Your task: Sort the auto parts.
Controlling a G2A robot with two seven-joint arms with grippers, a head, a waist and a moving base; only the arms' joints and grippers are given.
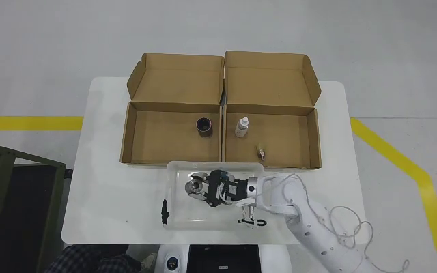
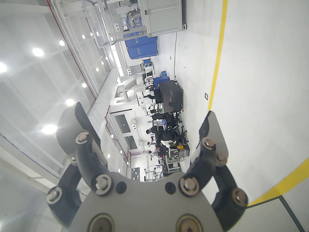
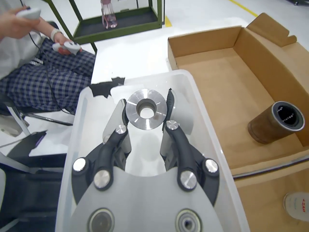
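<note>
Inside the clear plastic bin (image 3: 205,112), near its far end: a steel flanged ring (image 3: 135,121), clamped at both flanks by the right gripper (image 3: 146,103). Lift straight up, clear of the bin wall, before swinging toward the cardboard box (image 3: 217,85), probably beside the linear bearing (image 3: 275,124). Hold firm and level against slip. Left gripper (image 2: 144,111) spread apart, empty, aimed off into the room.

Industrial lab hall, yellow floor lines (image 2: 218,49), aluminium-framed machine enclosure (image 2: 164,8), rows of workstations (image 2: 169,121), high ceiling lights (image 2: 38,52)
</note>
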